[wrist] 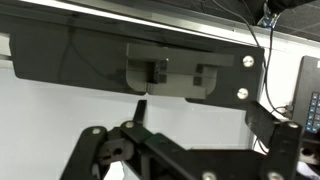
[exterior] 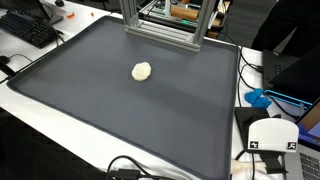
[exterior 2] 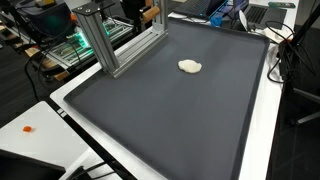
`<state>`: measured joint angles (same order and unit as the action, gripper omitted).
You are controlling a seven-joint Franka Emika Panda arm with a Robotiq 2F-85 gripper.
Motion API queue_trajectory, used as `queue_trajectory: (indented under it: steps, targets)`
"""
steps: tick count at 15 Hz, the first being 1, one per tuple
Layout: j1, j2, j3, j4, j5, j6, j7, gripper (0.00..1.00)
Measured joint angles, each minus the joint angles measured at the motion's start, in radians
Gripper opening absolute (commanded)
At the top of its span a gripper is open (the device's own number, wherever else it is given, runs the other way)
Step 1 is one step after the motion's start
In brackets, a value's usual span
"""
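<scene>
A small cream-coloured lump (exterior: 142, 71) lies alone near the middle of a large dark grey mat (exterior: 110, 115); both exterior views show it (exterior 2: 190, 66). The arm and gripper are not in either exterior view. In the wrist view the gripper's (wrist: 205, 138) dark linkages show along the bottom edge. The two sides stand wide apart with nothing between them. Ahead of it is a white surface and a dark panel (wrist: 60, 55) with a grey bracket. The lump is partly in the wrist view.
An aluminium frame (exterior: 160, 25) stands at the mat's far edge and also shows in an exterior view (exterior 2: 110, 45). A black keyboard (exterior: 28, 30), a blue object (exterior: 258, 98), a white device (exterior: 272, 135) and cables lie around the mat (exterior 2: 170, 115) on the white table.
</scene>
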<state>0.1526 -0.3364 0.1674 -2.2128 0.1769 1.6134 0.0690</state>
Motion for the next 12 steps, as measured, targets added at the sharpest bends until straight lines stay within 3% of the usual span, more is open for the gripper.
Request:
queue_trajectory:
  steps: [2,9,12]
  targets:
    - [-0.004,-0.001,-0.002,0.017,-0.008,0.047,0.0,1.0]
    - [-0.013,0.013,0.004,-0.02,-0.16,0.466,0.025,1.0]
    - [-0.026,0.03,0.007,-0.041,-0.211,0.555,0.087,1.0]
